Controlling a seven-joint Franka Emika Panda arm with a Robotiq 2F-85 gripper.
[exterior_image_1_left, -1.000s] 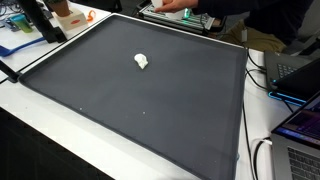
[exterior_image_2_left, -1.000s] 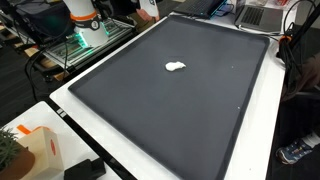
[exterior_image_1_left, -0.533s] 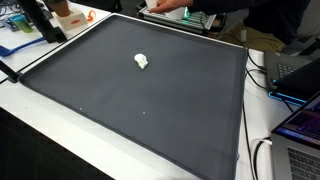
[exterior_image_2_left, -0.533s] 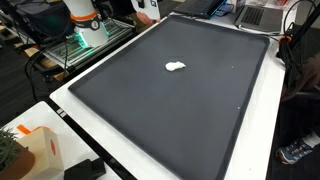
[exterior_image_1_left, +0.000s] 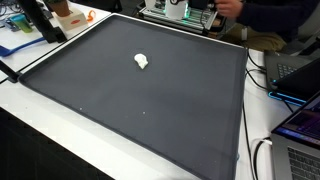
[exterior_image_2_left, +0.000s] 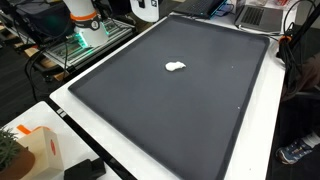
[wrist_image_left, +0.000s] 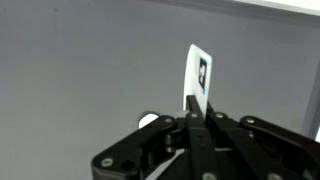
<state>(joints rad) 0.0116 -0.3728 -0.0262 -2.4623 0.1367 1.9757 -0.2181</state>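
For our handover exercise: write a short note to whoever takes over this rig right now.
Gripper: shut on a thin white card, which stands upright between its fingertips; the wrist view shows a grey surface behind it.
Lump: small and white, lying alone on the dark mat in both exterior views, with nothing touching it.
Done: card gripped.
Left: card not set down; lump not touched.

Wrist view: gripper (wrist_image_left: 192, 116) cut off by the lower edge; dark mark (wrist_image_left: 202, 70) on its white card (wrist_image_left: 191, 88) too blurred to read. In both exterior views, the white lump (exterior_image_1_left: 142, 61) (exterior_image_2_left: 175, 68) is too small to identify.
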